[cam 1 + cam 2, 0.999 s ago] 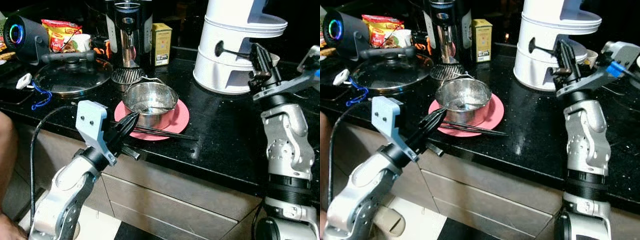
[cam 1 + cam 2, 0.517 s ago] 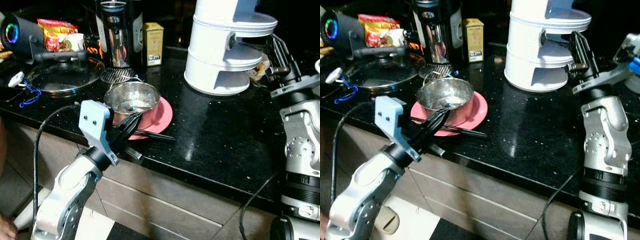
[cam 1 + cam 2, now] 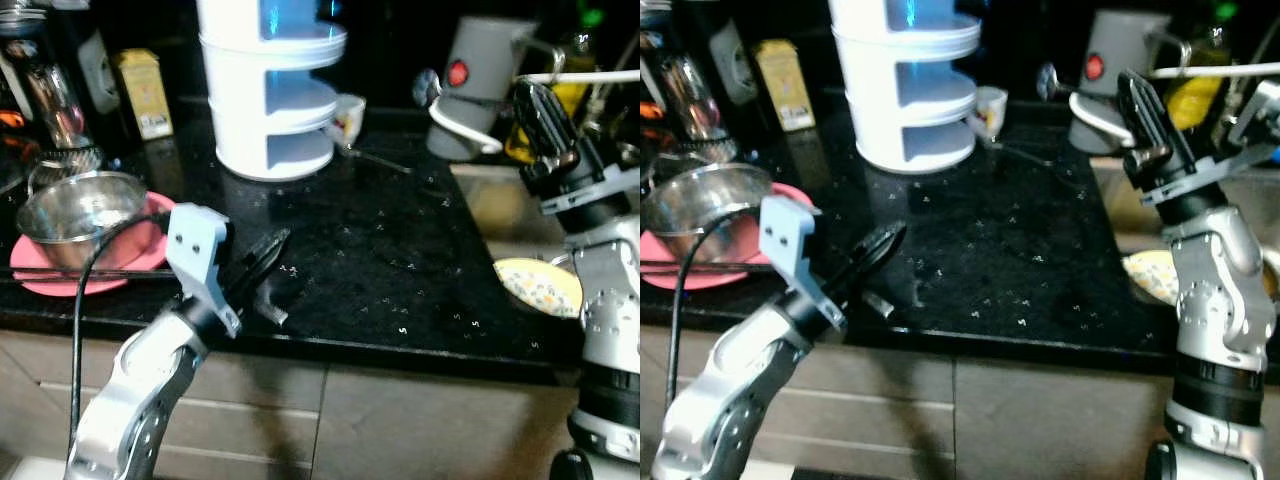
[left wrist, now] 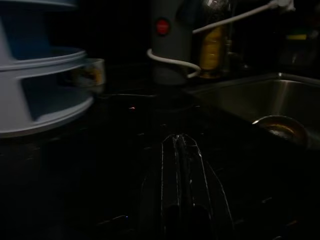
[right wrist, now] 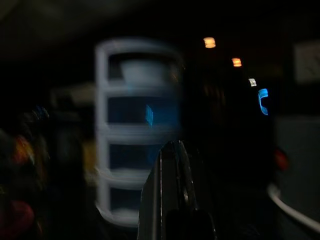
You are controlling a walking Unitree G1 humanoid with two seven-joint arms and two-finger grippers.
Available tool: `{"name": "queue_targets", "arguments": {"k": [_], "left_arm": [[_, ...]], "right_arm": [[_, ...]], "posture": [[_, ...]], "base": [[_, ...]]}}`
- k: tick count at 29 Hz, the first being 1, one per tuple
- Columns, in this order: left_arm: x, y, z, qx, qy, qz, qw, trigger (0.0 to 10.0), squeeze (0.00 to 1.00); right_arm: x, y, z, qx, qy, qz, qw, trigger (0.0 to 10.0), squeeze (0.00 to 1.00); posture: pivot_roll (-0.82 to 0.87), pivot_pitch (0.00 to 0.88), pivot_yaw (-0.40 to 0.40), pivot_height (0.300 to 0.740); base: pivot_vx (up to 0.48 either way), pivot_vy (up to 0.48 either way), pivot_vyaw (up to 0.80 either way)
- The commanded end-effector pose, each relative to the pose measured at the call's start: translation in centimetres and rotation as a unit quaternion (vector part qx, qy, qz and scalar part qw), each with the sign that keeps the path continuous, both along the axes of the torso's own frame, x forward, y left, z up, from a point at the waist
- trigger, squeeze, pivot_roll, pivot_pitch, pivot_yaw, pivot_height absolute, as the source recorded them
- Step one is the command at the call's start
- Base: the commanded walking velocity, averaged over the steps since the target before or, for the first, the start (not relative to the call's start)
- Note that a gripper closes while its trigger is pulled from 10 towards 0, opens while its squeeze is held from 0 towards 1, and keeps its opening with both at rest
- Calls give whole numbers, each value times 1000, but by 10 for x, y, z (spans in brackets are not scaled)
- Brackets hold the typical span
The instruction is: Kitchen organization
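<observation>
Step in hand appears to be carrying a utensil: left tool (image 3: 268, 248) is closed and empty, right tool holds the long thin utensil, both above the table (image 3: 400, 260). Next move likely calls for choosing a place for the utensil, perhaps the sink.

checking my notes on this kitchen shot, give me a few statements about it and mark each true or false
1. The steel bowl sits on the pink plate. True.
2. The left hand holds the chopsticks. False: its fingers are shut on nothing, and the chopsticks lie across the plate.
3. The white tiered stand stands on the black counter. True.
4. The right hand is pressed flat on the counter. False: it is raised above the counter, near the grey kettle.
5. A patterned dish lies in the sink at the robot's right. True.
</observation>
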State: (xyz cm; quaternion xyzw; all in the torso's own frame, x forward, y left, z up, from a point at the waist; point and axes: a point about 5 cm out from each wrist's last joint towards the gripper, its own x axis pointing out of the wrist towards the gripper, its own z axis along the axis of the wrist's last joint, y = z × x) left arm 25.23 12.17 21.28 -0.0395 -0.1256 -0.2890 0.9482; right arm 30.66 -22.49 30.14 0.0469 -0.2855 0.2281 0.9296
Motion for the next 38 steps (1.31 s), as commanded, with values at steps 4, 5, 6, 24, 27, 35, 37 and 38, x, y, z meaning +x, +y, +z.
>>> {"name": "queue_targets", "arguments": {"k": [4,5,6,24,27,35,37,38], "left_arm": [[0,-2,3,-1,-7,-4,1000,10000,0],[0,-2,3,-1,-7,-4,1000,10000,0],[0,-2,3,-1,-7,-4,1000,10000,0],[4,0,5,-9,-7,10,1000,10000,0],[5,0,4,-10,-6,11,1000,10000,0],[6,-2,4,-10,-7,8,1000,10000,0],[6,-2,4,-10,-7,8,1000,10000,0],[6,-2,5,-10,-8,9,1000,10000,0]], "right_arm": [[11,4,-14,-75,52,-51,995,10000,0],[11,4,-14,-75,52,-51,995,10000,0],[13,5,-16,-82,59,-57,993,10000,0],[37,29,-40,-104,133,-115,979,10000,0],[39,33,-45,-110,145,-115,976,10000,0],[50,22,-69,-195,220,-203,934,10000,0],[51,20,-71,-204,229,-208,929,10000,0],[51,20,-72,-210,232,-207,927,10000,0]], "posture": [[34,0,-25,740],[34,0,-25,740],[35,0,-25,740],[35,0,-35,740],[35,0,-36,740],[35,0,-41,740],[33,0,-41,740],[33,0,-41,740]], "base": [[0,-337,0],[0,-341,0],[0,-341,0],[0,-269,0],[0,0,0],[0,0,0],[0,0,0],[0,0,0]]}}
